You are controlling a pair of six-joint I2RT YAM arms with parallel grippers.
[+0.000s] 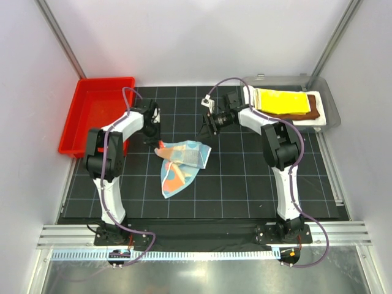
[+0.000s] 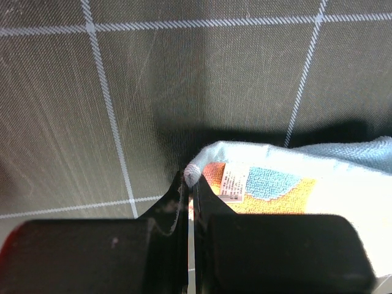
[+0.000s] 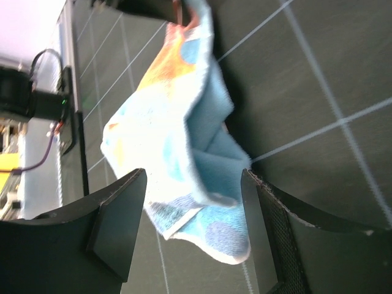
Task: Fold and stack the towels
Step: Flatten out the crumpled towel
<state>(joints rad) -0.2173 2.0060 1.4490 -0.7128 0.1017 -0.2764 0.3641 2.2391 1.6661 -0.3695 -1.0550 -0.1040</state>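
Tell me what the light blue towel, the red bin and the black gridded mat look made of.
Light blue towel: soft terry cloth, probably cotton; fuzzy looped pile, limp folds, sewn-in label. Red bin: apparently moulded plastic; smooth, uniform colour, rounded rim. Black mat: matte, finely woven-looking surface with printed white grid lines; exact material unclear.

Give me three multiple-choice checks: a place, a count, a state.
1. Where is the yellow towel?
A) atop the stack in the grey tray
B) in the red bin
C) on the mat
2. How many towels are in the tray?
A) one
B) three
C) four
3. The left jaws are:
A) wide open
B) shut on a corner of the blue towel
C) out of view
Answers: 1 A, it tops the tray's stack; 2 B, white towel, brown towel, yellow; 3 B, left wrist view shows the corner pinched.
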